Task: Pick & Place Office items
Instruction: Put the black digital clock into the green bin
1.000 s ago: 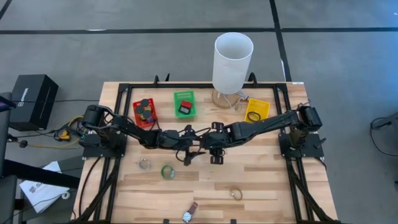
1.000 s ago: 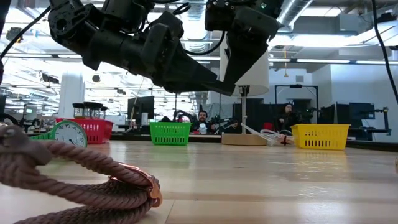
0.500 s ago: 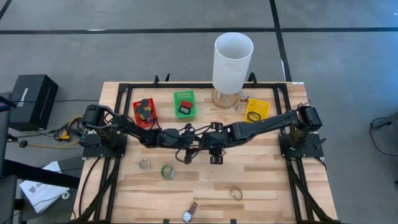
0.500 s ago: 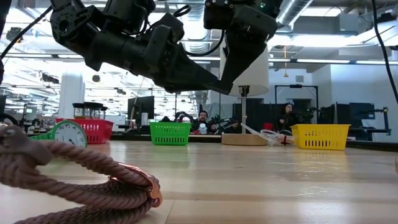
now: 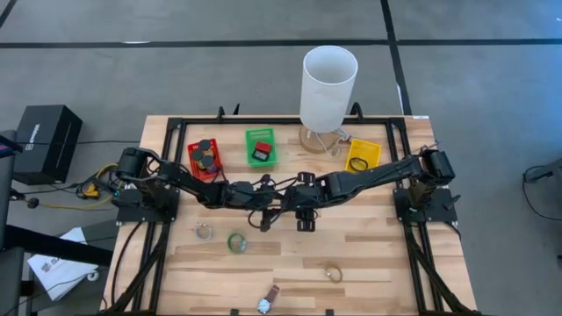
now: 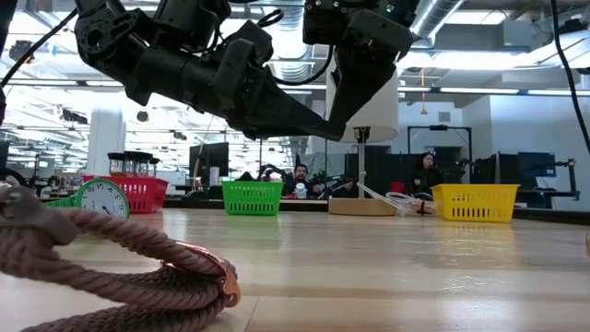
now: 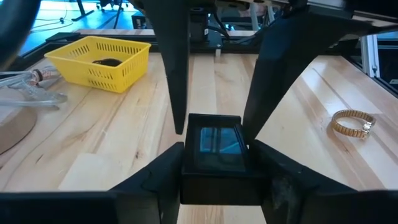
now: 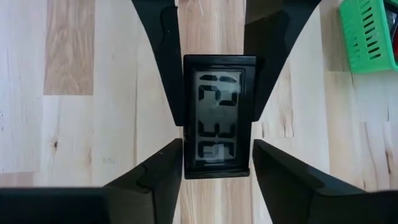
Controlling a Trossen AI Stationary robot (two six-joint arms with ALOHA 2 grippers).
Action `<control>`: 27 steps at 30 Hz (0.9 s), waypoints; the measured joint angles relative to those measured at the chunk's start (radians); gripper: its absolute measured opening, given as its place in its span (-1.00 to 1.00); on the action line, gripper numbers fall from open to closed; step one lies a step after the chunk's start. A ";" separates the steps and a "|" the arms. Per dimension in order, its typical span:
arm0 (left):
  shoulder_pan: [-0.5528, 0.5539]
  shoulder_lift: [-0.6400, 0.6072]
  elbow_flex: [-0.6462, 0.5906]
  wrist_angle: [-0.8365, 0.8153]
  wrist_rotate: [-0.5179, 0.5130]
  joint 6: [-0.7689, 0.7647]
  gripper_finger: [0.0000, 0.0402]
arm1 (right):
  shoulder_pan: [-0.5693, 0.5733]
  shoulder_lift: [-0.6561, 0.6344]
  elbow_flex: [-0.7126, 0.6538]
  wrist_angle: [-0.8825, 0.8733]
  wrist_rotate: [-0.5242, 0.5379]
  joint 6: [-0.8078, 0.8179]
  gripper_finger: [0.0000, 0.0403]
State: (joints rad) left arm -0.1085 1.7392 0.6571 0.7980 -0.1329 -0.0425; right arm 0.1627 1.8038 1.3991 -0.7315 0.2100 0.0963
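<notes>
A small black block with a digit display (image 8: 219, 115) hangs above the middle of the table, held between both grippers. My left gripper (image 7: 216, 149) reaches in almost level from the table's left and is shut on one end of it. My right gripper (image 8: 217, 143) slants down from the right and is shut on the other end. In the high view the two grippers meet at the table's middle, left gripper (image 5: 279, 204) and right gripper (image 5: 295, 206); there and in the low view their dark fingers hide the block. My left gripper pinches the block's two long sides (image 7: 186, 168) between its two fingers, at the end nearer the table's left. The fingers come nearly level from the left and lie along the block. The block is clear of the table, display upward. My right gripper has its two fingers against the block's long sides (image 8: 188, 162) at the opposite end. They slant down from the table's right. The display faces this wrist's camera, with the left gripper's fingers (image 8: 163, 68) on the same sides farther along.
Along the far edge stand a red bin (image 5: 205, 160), a green bin (image 5: 260, 146), a yellow bin (image 5: 362, 154) and a tall white cylinder (image 5: 329, 83). On the near half lie a clear ring (image 5: 204, 232), a green watch, a gold band (image 5: 333, 274) and a wristwatch (image 5: 266, 301).
My left gripper's fingers have drawn in onto the block. Neither arm has shifted, and the block stays where it was above the table.
</notes>
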 joint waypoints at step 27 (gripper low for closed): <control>0.141 -0.126 -0.001 -0.286 -0.101 -0.022 -0.19 | -0.002 -0.028 -0.002 -0.471 0.073 0.198 0.19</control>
State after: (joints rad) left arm 0.0325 1.6132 0.6564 0.5123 -0.2343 -0.0647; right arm 0.1603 1.7758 1.3970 -1.2027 0.2828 0.2943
